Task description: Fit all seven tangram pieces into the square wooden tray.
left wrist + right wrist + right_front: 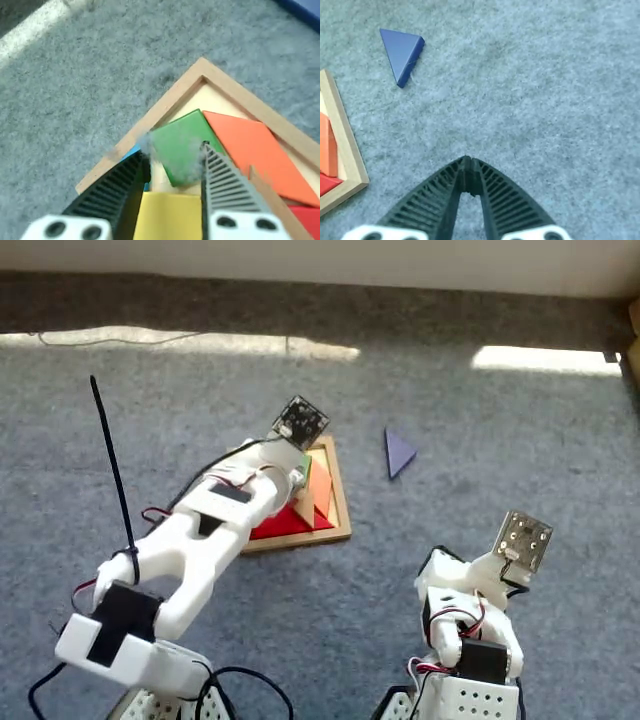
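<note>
The square wooden tray (340, 510) lies on the carpet under my left arm (220, 530). In the left wrist view its corner (200, 67) holds a green square (177, 142), an orange piece (250, 145), a yellow piece (170, 215), a red piece (306, 216) and a sliver of light blue (132, 152). My left gripper (175, 155) is open, its fingertips standing over the green square's two sides. A dark blue triangle (398, 452) lies loose on the carpet right of the tray, also the blue triangle (402, 50). My right gripper (468, 162) is shut and empty above bare carpet.
Grey carpet (480, 430) surrounds the tray. The right arm (470, 600) sits folded back at the lower right. A black cable (110, 460) runs up on the left. The tray's edge (345, 150) lies near the right gripper.
</note>
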`<action>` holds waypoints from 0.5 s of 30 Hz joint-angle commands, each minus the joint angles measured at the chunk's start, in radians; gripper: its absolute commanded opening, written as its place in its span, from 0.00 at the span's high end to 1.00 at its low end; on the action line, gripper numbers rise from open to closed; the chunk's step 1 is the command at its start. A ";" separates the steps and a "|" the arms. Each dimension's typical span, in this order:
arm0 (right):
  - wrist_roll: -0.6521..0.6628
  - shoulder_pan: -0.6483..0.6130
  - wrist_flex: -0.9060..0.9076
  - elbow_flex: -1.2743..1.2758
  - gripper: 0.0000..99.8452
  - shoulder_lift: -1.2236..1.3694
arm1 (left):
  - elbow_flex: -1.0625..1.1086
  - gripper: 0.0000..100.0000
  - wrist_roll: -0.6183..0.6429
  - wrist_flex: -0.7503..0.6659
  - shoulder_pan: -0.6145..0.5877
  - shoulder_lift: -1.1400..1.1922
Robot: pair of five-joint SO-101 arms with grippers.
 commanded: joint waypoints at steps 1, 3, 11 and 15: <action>0.006 0.012 -0.015 0.116 1.00 -0.016 | -0.090 0.83 -0.034 -0.018 -0.045 0.047; 0.006 0.012 -0.015 0.116 1.00 -0.016 | -0.093 0.83 -0.072 0.003 -0.065 0.054; 0.008 0.012 -0.015 0.116 1.00 -0.016 | -0.099 0.83 -0.233 0.130 -0.134 0.053; 0.008 0.012 -0.015 0.116 1.00 -0.016 | -0.111 0.83 -0.256 0.135 -0.162 0.053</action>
